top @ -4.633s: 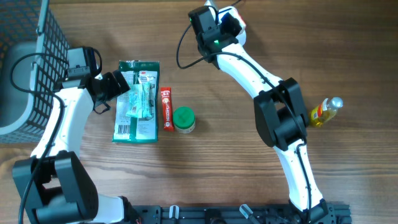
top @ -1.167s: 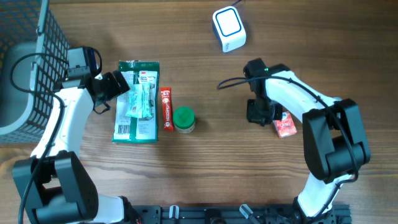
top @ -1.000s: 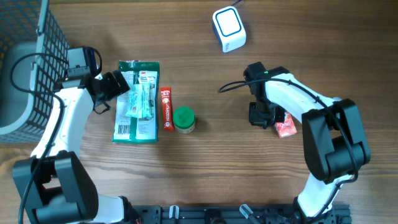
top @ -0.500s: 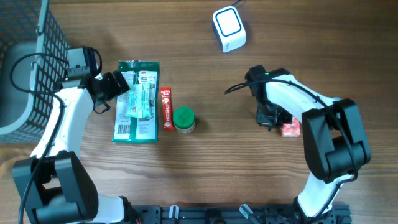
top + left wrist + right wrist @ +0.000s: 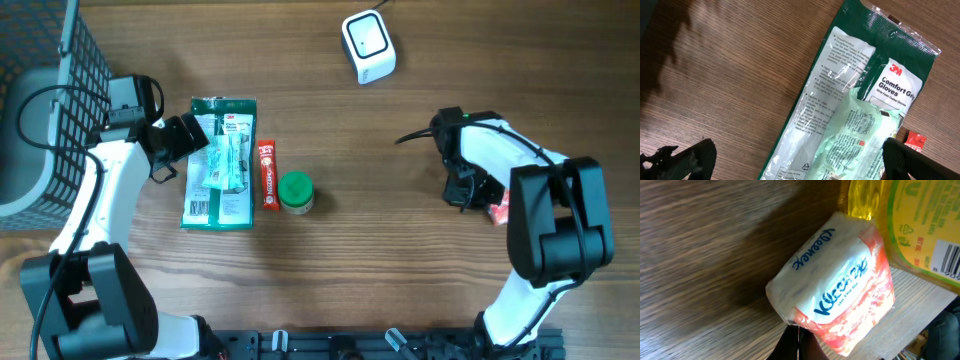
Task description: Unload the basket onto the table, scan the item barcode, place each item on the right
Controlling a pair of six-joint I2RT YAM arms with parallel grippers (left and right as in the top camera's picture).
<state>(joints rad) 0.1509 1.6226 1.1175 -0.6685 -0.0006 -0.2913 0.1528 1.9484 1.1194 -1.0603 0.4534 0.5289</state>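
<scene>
Rightward my right arm has swung over the last second, carrying the tissue pack (image 5: 497, 210) from the middle of the tabletop (image 5: 340, 270) to its right side, well apart from the scanner (image 5: 368, 45). My right jaws are pressed together, pinching the pack by the edge of its wrapper at the bottom of the wrist view. The pack now lies right against the yellow bottle (image 5: 910, 225). I judge this item's scan finished and the pack about to be set aside. My left jaws are spread wide above the gloves packet (image 5: 220, 160). The red tube (image 5: 268, 175) and green tub (image 5: 296, 192) lie beside it, probably awaiting their turn.
</scene>
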